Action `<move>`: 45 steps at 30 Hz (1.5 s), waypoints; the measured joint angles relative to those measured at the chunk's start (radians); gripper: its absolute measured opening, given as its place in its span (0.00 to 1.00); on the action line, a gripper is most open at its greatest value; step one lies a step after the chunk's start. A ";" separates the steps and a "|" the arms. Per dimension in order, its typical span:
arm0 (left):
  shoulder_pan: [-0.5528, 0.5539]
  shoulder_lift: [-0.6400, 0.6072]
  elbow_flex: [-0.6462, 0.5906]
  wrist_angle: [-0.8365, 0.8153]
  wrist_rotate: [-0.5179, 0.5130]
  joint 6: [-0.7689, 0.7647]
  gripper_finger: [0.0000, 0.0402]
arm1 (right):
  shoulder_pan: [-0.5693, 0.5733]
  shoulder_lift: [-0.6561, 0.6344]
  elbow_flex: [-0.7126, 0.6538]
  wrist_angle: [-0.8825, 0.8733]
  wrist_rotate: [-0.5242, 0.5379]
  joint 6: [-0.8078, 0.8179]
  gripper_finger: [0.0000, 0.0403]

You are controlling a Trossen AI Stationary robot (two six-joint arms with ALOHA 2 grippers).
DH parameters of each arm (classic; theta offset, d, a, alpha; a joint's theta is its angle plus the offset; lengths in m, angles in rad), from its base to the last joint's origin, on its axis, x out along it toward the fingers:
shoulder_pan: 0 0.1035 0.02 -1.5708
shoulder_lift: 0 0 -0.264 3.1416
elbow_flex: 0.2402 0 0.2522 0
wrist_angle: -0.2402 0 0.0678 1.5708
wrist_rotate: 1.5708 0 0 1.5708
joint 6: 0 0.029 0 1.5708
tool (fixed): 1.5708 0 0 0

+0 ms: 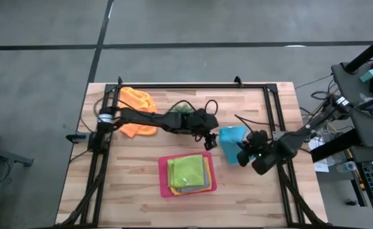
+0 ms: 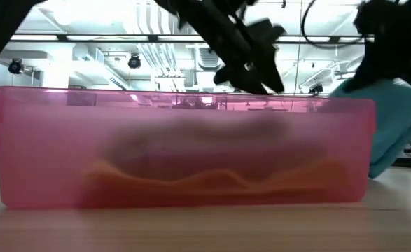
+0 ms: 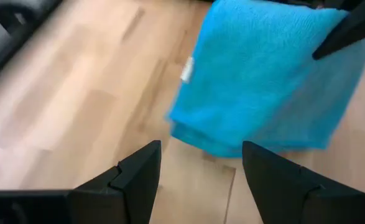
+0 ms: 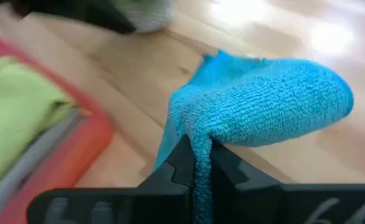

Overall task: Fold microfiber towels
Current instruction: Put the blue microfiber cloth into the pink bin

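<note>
The right claw (image 4: 198,163) pinches a fold of the soft light blue microfiber towel (image 4: 263,102), which drapes over its fingers down to the pale wooden bench (image 1: 135,184), right of the pink rectangular tray (image 1: 163,184). The left claw (image 3: 201,168) hovers just beside the towel, fingers half open, holding nothing.

The blue towel (image 4: 257,102) is looped, fuzzy matt cloth; the lime towel (image 1: 189,170) and orange towel (image 1: 138,109) look equally soft. The tray (image 2: 184,143) is translucent pink plastic, faintly glossy. The table (image 1: 129,184) is smooth pale wood planks.
</note>
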 joint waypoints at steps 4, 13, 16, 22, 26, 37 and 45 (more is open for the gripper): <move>-0.014 -0.098 -0.019 -0.046 -0.022 0.052 0.52 | 0.000 -0.082 0.041 0.055 -0.021 -0.228 0.03; -0.053 -0.423 -0.239 -0.049 -0.014 0.076 0.52 | -0.011 -0.109 0.187 0.166 -0.150 -0.621 0.03; -0.067 -0.531 -0.304 -0.048 -0.012 0.076 0.52 | -0.021 -0.085 0.245 0.179 -0.169 -0.695 0.03; -0.074 -0.682 -0.388 -0.049 -0.005 0.073 0.52 | -0.060 0.020 0.359 0.204 -0.235 -0.814 0.03; -0.074 -0.745 -0.425 -0.044 -0.006 0.074 0.52 | -0.107 0.113 0.433 0.242 -0.357 -0.891 0.03; -0.074 -0.799 -0.447 -0.039 -0.010 0.074 0.52 | -0.217 0.397 0.640 0.393 -0.779 -1.129 0.03; -0.074 -0.804 -0.447 -0.033 -0.011 0.074 0.52 | -0.277 0.593 0.734 0.383 -0.945 -1.208 0.03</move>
